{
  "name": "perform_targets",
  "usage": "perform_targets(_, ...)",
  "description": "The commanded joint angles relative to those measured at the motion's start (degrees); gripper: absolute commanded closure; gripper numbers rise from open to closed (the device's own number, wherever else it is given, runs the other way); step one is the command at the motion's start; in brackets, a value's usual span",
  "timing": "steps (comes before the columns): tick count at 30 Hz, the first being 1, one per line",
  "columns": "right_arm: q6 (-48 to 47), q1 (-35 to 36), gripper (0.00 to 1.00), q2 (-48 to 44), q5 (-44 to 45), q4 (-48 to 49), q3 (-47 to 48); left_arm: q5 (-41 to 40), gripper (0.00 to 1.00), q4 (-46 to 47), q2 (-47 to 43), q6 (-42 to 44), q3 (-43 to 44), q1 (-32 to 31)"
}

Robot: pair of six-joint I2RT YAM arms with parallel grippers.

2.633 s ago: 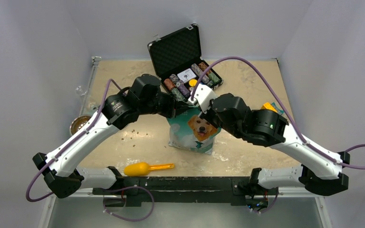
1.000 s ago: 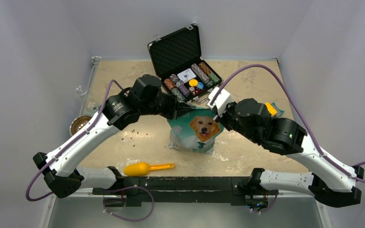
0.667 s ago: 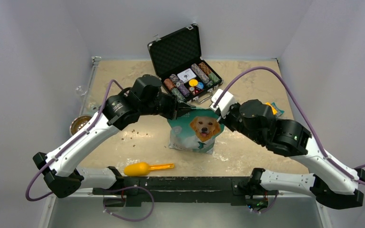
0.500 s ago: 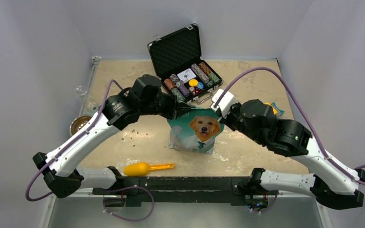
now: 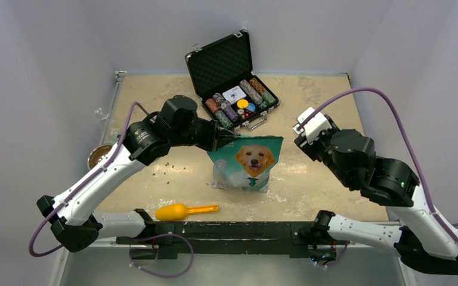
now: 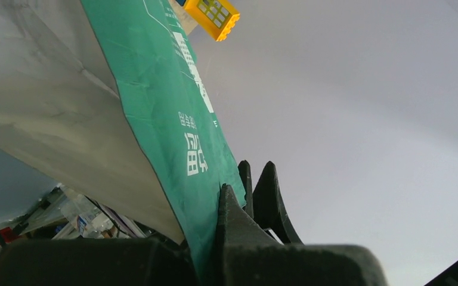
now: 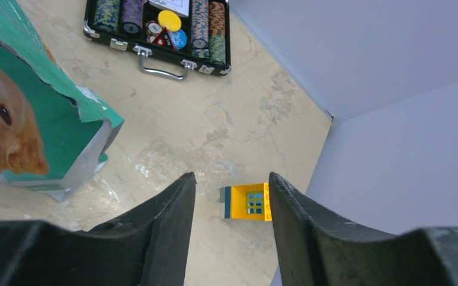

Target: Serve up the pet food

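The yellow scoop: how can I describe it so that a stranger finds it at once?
On the beige table, find the teal pet food pouch with the dog's face, in the middle. The yellow scoop lies left of it in the top view, by the near edge. Unlike the small square yellow brick, it is long with a handle.

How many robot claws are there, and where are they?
2. The left gripper is pinched shut on the teal pouch at its top corner. The right gripper is open and empty, off to the pouch's right above the table. None seem hidden.
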Motion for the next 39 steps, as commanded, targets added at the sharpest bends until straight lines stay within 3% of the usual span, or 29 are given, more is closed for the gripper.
perform_targets(1, 0.9, -0.1, 0.43, -1.5, 1.9, 0.2, 0.0, -1.6, 0.84, 8.5, -3.9, -2.0, -0.1, 0.6)
perform_targets(4, 3.6, -0.1, 0.37, -2.2, 1.9, -0.4, 0.6, -2.3, 0.57, 8.4, -4.4, -0.9, 0.5, 0.5)
perform_targets(7, 8.3, -0.1, 0.3, -2.3, 3.7, -0.7, 2.1, -2.3, 0.4, 8.1, -4.9, 0.4, 1.9, 0.6)
perform_targets(10, 12.6, -0.1, 0.19, -2.7, 7.1, 0.4, 3.6, -2.5, 0.36, 6.5, -5.8, 1.3, 3.5, 0.6)
perform_targets(13, 17.2, -0.1, 0.14, -2.9, 9.3, -0.2, 7.0, -2.5, 0.35, 5.6, -7.5, 3.2, 4.7, 0.6)
perform_targets(18, 22.0, -0.1, 0.1, -1.1, 16.2, -0.3, 15.8, -11.6, 0.28, -0.2, -9.3, 22.3, 15.8, 1.5)
perform_targets(22, 16.3, -0.1, 0.08, 3.0, 24.3, 2.9, 24.9, -19.3, 0.24, -1.7, -10.9, 37.1, 23.3, 1.9)
perform_targets(24, 7.5, -0.1, 0.07, 3.7, 32.5, 16.1, 23.2, -23.2, 0.12, -2.8, -11.2, 45.3, 28.0, 1.9)
perform_targets(25, -7.1, -0.1, 0.06, 3.5, 36.4, 29.6, 20.1, -25.2, 0.03, -4.2, -10.8, 51.0, 31.9, 1.9)
perform_targets(27, -31.1, 0.1, 0.06, 3.3, 38.6, 59.1, 13.8, -30.4, 0.0, -10.4, -8.7, 62.8, 41.2, 1.9)
perform_targets(28, -38.6, 0.1, 0.05, 3.9, 39.2, 69.4, 13.4, -33.2, 0.0, -13.9, -7.7, 65.4, 45.8, 1.9)
perform_targets(29, -40.1, 0.2, 0.05, 4.9, 39.4, 71.6, 15.0, -36.2, 0.0, -16.3, -7.1, 71.0, 49.0, 1.9)
perform_targets(30, -35.9, 0.7, 0.04, 5.4, 38.6, 65.8, 17.4, -38.7, 0.0, -18.0, -6.8, 74.6, 51.6, 1.9)
perform_targets(35, 3.9, 5.2, 0.01, 7.5, 23.7, 14.5, 36.4, -46.7, 0.0, -19.3, -10.3, 85.4, 51.6, 1.9)
perform_targets(36, 9.0, 5.2, 0.01, 7.6, 19.9, 9.0, 38.8, -47.3, 0.0, -20.1, -10.7, 86.0, 51.7, 1.9)
perform_targets(39, 12.5, 5.2, 0.01, 4.6, 17.6, 11.6, 34.1, -48.5, 0.0, -24.0, -11.2, 86.5, 52.3, 1.9)
